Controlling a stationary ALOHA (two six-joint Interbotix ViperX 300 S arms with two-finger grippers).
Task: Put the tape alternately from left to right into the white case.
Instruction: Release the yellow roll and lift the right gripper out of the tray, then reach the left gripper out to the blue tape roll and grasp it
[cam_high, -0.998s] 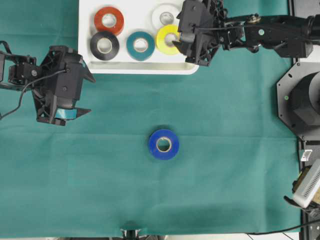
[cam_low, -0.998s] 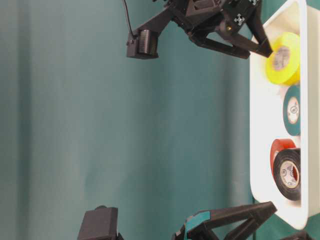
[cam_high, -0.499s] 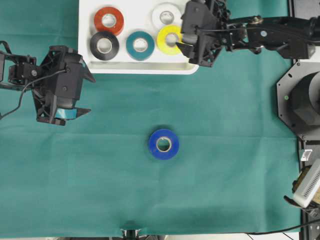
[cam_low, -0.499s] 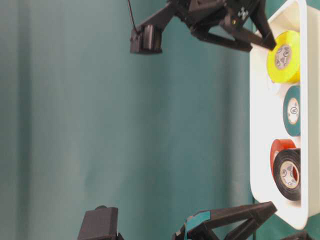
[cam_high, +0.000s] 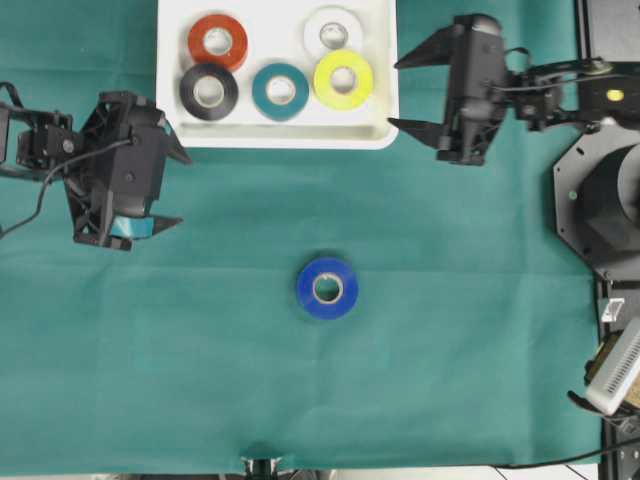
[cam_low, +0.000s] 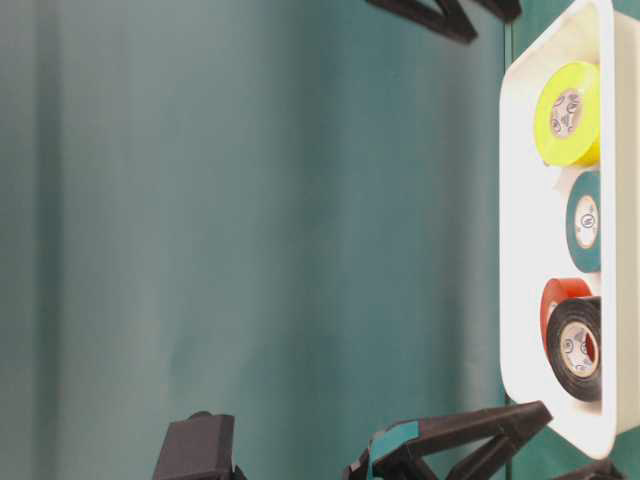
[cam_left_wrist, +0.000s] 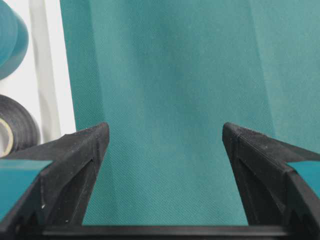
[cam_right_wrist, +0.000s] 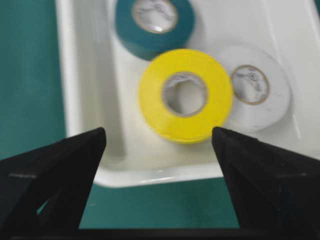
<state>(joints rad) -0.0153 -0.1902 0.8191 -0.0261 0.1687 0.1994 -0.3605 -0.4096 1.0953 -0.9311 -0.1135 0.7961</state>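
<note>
Green cloth (cam_high: 450, 330) covers the table. At the left edge of the overhead view, the left gripper (cam_high: 165, 190) hangs with jaws spread wide and nothing between them, just below the case's lower-left corner, likely waiting its turn. At upper centre the white case (cam_high: 290, 137) holds five rolls lying flat: red (cam_high: 218, 41) and black (cam_high: 209, 91) at its left, teal (cam_high: 281, 91) in the middle, white (cam_high: 333, 31) and yellow (cam_high: 343, 79) at its right, the yellow overlapping the white. Below, in the frame's centre, the blue roll (cam_high: 327, 288) lies alone on the cloth, well apart from both arms, with nothing in the way. At upper right, the right gripper (cam_high: 410, 92) sits just outside the case, jaws released and empty, facing the yellow roll.
</note>
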